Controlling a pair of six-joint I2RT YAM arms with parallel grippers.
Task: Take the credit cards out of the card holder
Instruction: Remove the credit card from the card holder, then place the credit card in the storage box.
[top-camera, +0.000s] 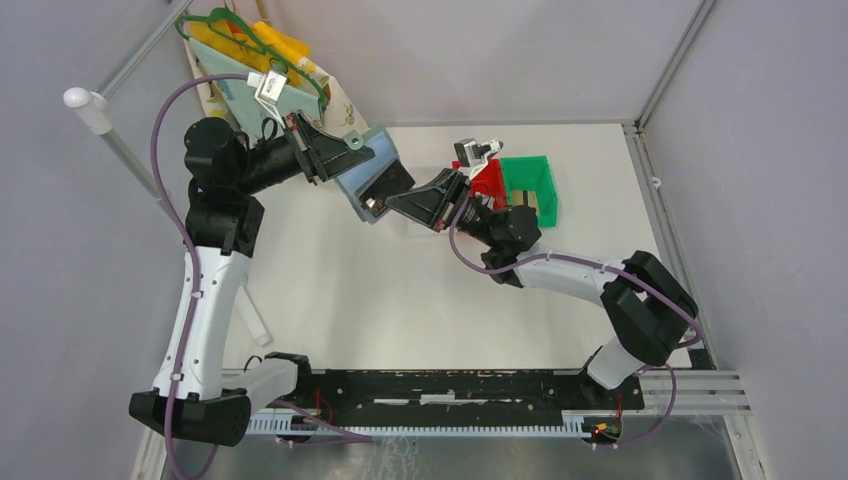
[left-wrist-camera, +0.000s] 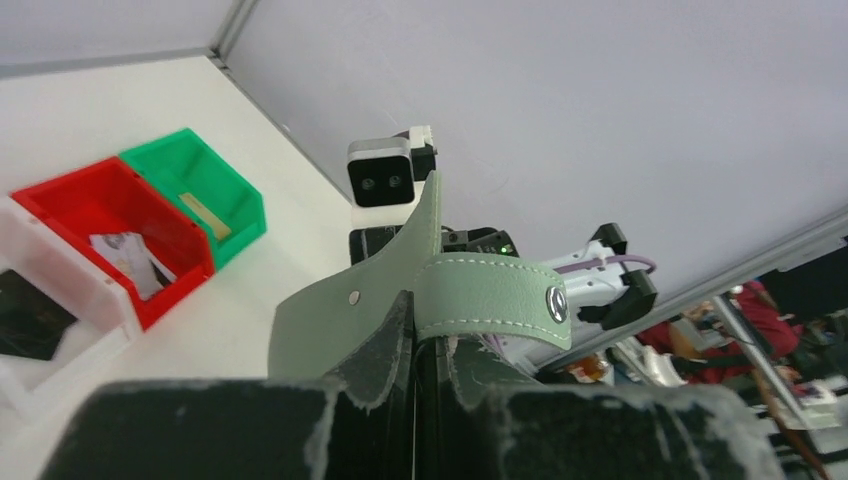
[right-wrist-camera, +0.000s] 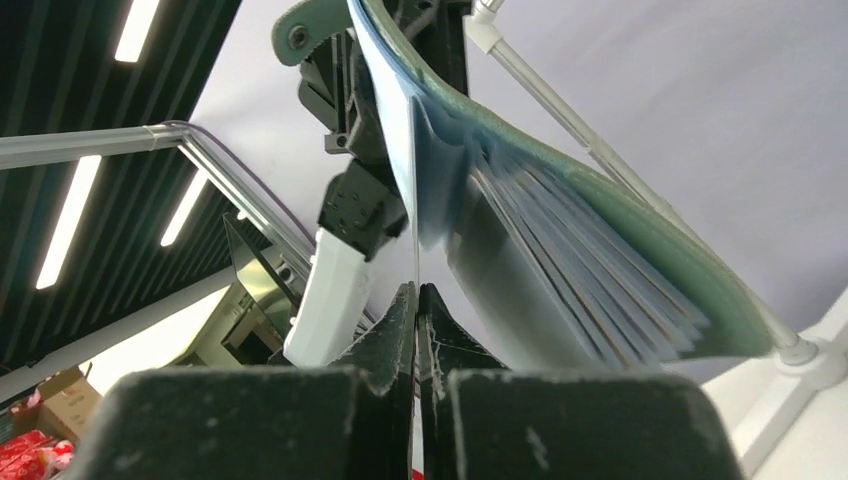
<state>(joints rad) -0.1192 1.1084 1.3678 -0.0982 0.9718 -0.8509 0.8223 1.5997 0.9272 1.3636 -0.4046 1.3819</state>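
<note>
A white table (top-camera: 400, 300) sits inside grey walls and a metal frame. Above it, the left gripper (top-camera: 335, 160) is clamped on the grey-blue card holder (top-camera: 358, 178), which it holds aloft. The right gripper (top-camera: 387, 207) pinches a black card from it. Farther right stand a red bin (top-camera: 490, 185) and a green bin (top-camera: 546, 180).

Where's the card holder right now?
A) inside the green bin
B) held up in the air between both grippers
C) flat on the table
B: the card holder is off the table. The left gripper is clamped on its green cover, and the right gripper is pinched on a black card.
</note>
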